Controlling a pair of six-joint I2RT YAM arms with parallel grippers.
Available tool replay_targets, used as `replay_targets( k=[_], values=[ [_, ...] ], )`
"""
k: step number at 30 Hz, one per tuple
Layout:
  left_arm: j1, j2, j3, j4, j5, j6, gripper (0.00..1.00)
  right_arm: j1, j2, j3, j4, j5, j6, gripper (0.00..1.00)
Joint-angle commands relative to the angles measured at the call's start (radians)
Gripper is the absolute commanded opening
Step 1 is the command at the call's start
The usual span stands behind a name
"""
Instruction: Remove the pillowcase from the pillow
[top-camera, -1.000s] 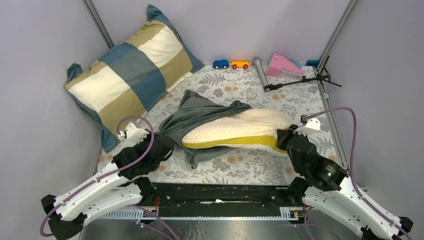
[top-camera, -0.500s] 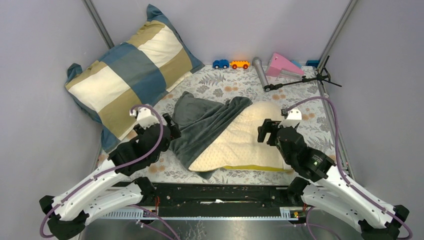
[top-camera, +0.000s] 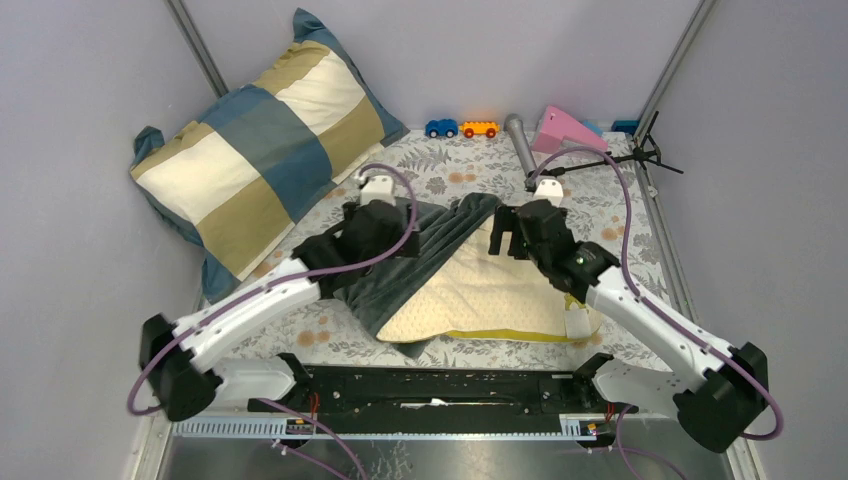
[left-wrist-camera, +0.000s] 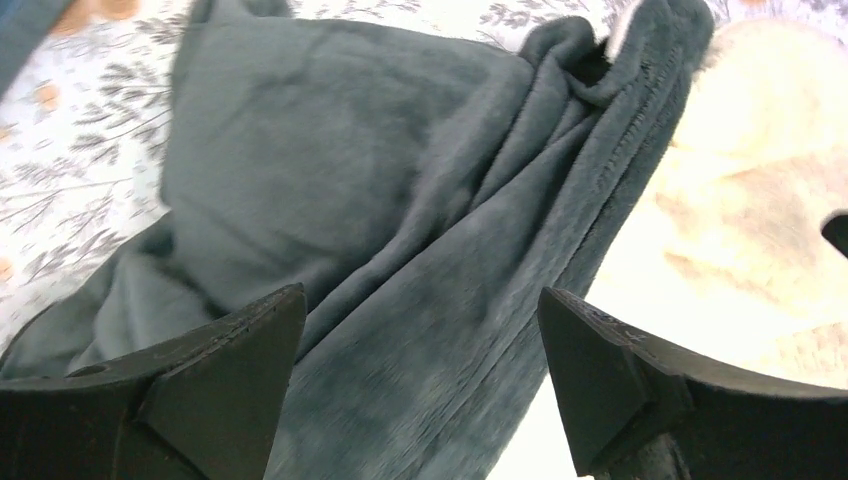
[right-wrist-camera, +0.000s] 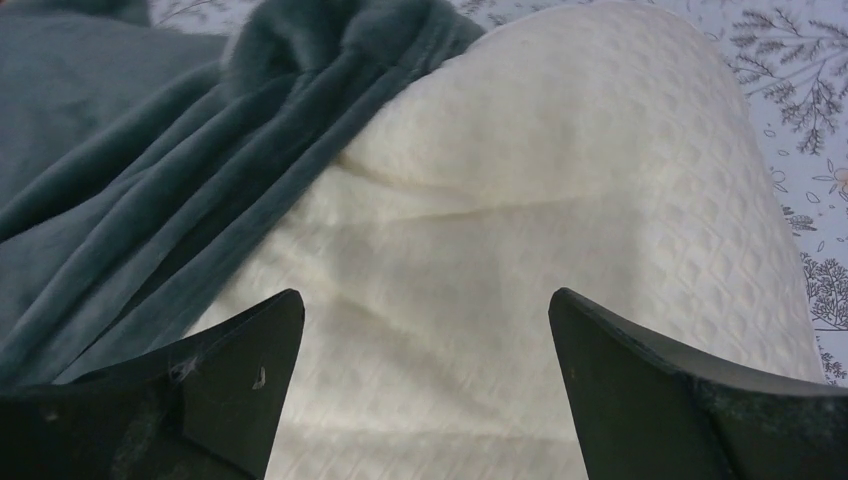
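The counter (top-camera: 470, 175) is covered with a pale leaf-and-flower print. A big checked cushion (top-camera: 262, 140) leans in its far left corner. In the middle lies a cream pillow (top-camera: 495, 295) with a dark grey pillowcase (top-camera: 440, 232) draped over its left part. Along the back edge sit a blue toy car (top-camera: 441, 128), an orange toy car (top-camera: 479, 129), a grey cylinder (top-camera: 520, 143), a pink wedge (top-camera: 565, 130) and a black tripod (top-camera: 610, 158).

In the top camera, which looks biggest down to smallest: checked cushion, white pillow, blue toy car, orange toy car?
Largest: checked cushion
Next: white pillow, though partly covered
Smallest: blue toy car and orange toy car, too alike to rank
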Motion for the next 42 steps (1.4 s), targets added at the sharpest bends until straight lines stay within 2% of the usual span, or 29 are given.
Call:
replay_targets(
  k=[1, 10, 15, 16, 18, 19, 21, 22, 23, 26, 30, 34, 38, 42],
  values=[
    [0.014, 0.148, 0.122, 0.138, 0.148, 0.138, 0.96, -0.14, 0.065, 0.018, 0.069, -0.156, 0.017, 0.99],
    [0.057, 0.485, 0.354, 0.119, 0.355, 0.217, 0.92, -0.183, 0.096, -0.075, 0.098, 0.013, 0.005, 1.0],
    [0.09, 0.575, 0.371, 0.143, 0.49, 0.207, 0.85, -0.184, 0.121, -0.179, 0.156, -0.049, 0.059, 1.0],
    [0.099, 0.586, 0.366, 0.155, 0.523, 0.202, 0.79, -0.185, 0.131, -0.196, 0.169, -0.06, 0.073, 0.99],
    [0.125, 0.603, 0.36, 0.17, 0.571, 0.183, 0.56, -0.195, 0.145, -0.224, 0.188, -0.067, 0.104, 0.96],
    [0.138, 0.607, 0.355, 0.174, 0.572, 0.171, 0.45, -0.203, 0.144, -0.24, 0.199, -0.064, 0.132, 0.86],
    [0.174, 0.596, 0.336, 0.177, 0.556, 0.146, 0.09, -0.231, 0.107, -0.281, 0.22, -0.034, 0.189, 0.25],
    [0.194, 0.58, 0.319, 0.18, 0.539, 0.13, 0.0, -0.246, 0.067, -0.306, 0.242, -0.028, 0.201, 0.04],
    [0.217, 0.558, 0.298, 0.187, 0.521, 0.112, 0.0, -0.262, 0.033, -0.327, 0.254, -0.021, 0.212, 0.0],
    [0.3, 0.445, 0.188, 0.244, 0.441, 0.057, 0.0, -0.297, -0.052, -0.352, 0.249, 0.016, 0.215, 0.0],
    [0.475, 0.261, -0.016, 0.343, 0.383, -0.068, 0.0, -0.329, -0.147, -0.352, 0.197, 0.105, 0.238, 0.0],
    [0.625, 0.084, -0.184, 0.347, 0.251, -0.227, 0.0, -0.35, -0.258, -0.37, 0.141, 0.233, 0.307, 0.0],
    [0.676, -0.075, -0.281, 0.336, 0.118, -0.308, 0.0, -0.357, -0.363, -0.398, 0.13, 0.289, 0.336, 0.0],
    [0.677, -0.092, -0.275, 0.317, 0.116, -0.311, 0.0, -0.357, -0.38, -0.385, 0.132, 0.267, 0.319, 0.01]
  ],
)
